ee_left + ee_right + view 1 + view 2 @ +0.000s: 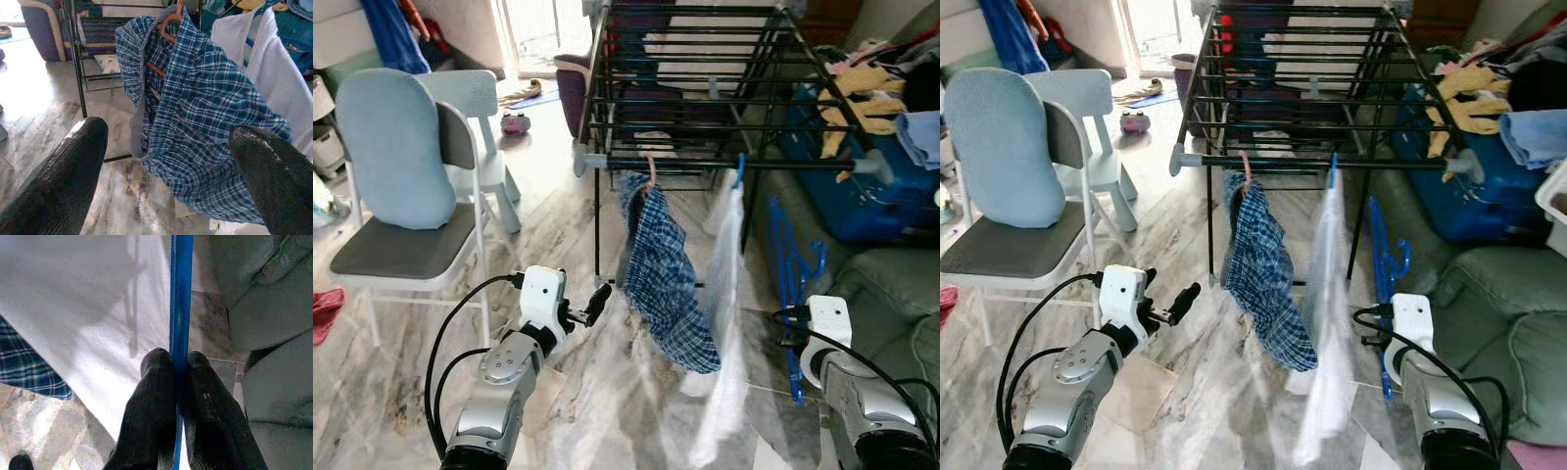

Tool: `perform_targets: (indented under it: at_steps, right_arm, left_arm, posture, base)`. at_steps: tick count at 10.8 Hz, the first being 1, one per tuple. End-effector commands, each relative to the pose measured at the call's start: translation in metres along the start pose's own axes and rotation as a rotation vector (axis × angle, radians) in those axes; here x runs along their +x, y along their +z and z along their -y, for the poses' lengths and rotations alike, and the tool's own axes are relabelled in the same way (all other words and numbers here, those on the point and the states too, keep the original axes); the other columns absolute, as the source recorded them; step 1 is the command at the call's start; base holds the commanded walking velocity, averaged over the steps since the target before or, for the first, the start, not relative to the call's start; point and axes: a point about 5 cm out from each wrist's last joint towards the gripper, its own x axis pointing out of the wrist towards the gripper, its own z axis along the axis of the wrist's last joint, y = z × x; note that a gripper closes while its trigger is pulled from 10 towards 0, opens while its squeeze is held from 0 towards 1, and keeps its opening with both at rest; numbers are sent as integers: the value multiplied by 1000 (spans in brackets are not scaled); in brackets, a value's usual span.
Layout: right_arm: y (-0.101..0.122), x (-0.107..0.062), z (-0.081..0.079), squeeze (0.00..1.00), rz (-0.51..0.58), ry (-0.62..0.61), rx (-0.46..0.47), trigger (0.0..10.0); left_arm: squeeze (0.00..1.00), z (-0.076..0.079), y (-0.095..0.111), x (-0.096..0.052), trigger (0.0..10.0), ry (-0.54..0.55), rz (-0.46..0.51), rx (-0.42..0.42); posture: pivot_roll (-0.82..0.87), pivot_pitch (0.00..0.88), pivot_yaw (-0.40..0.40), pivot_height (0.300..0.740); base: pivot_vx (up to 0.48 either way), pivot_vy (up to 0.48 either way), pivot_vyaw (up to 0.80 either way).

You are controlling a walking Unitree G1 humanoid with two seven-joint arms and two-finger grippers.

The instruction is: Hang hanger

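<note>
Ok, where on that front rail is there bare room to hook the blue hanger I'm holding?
The right gripper is shut on the blue hanger. On the front rail, the stretch right of the white garment looks bare up to the grey end cap. Between the plaid shirt and white garment the gap is tight. Left of the plaid shirt is only a short stub.

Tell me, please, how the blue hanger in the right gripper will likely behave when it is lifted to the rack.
The blue hanger looks thin and probably light, so it may swing. The right gripper pinches only one narrow bar, so the hanger could pivot or slip. It seems stiff, keeping its shape beside the white garment, unlike the limp plaid shirt.
</note>
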Motion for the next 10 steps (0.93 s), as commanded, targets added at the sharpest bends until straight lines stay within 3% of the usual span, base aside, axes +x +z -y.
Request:
perform_targets:
  at_steps: [1, 4, 10]
  right_arm:
    - [7, 1, -2, 0, 25, 9, -6, 10000]
    - [6, 3, -4, 0, 28, 11, -14, 10000]
    - [6, 4, -6, 0, 28, 15, -27, 10000]
  left_arm:
    - [0, 0, 5, 1, 10000, -7, 17, 20]
    - [0, 1, 5, 1, 10000, -13, 16, 21]
    - [0, 2, 4, 1, 10000, -8, 19, 9]
  posture:
    - [-144, 0, -6, 740]
    - [-144, 0, -6, 740]
    - [-146, 0, -10, 740]
  base:
    - [382, 0, 0]
    - [418, 0, 0]
    - [364, -250, 0]
